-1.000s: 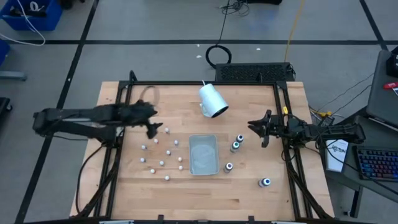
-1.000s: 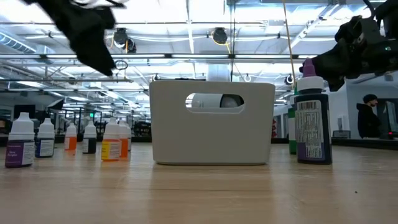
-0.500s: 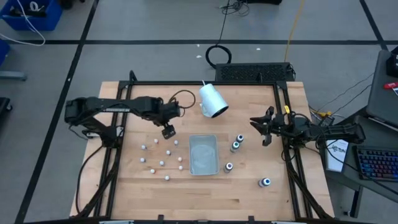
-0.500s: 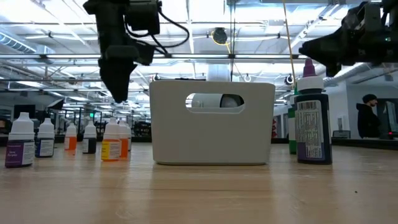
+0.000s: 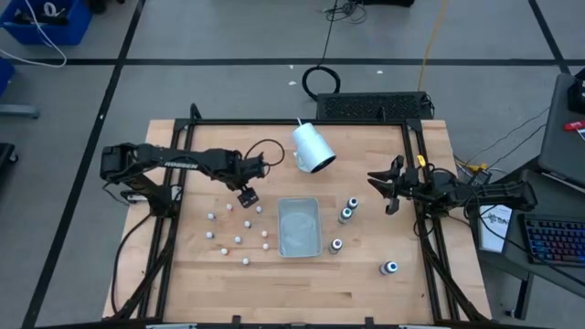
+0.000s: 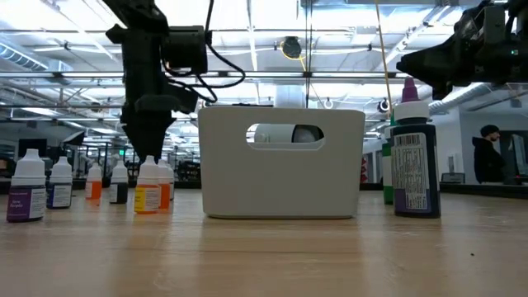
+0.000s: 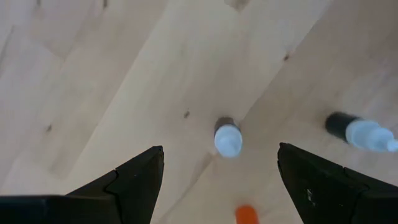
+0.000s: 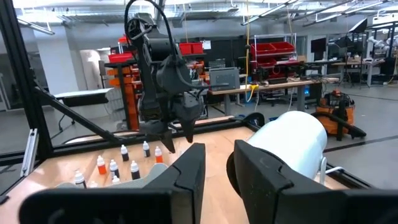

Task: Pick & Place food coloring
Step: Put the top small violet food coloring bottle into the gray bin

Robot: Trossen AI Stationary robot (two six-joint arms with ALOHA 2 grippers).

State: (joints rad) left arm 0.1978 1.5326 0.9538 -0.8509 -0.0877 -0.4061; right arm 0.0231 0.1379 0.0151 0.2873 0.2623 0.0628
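High view: the left end effector (image 5: pixel 248 196) hangs over the far edge of the cluster of small bottles (image 5: pixel 237 230) on the left half of the desk (image 5: pixel 183 274), left of the tray (image 5: pixel 299 228). Its fingers are wide apart and hold nothing. The bottles stand close together, so a descent that is a little off can tip a neighbour.

Low view: the left end effector (image 6: pixel 146 132) is just above the bottle caps (image 6: pixel 148 167). The bottles are light and narrow; one bump can make them roll.

Left wrist view: one capped bottle (image 7: pixel 227 138) lies between the fingers (image 7: pixel 134 180), roughly centred. A dark bottle (image 7: pixel 360 132) is near and could be knocked.

Right wrist view: the right end effector (image 8: pixel 214 171) is partly open, empty, and waits on the right, near the cup (image 8: pixel 292 140).
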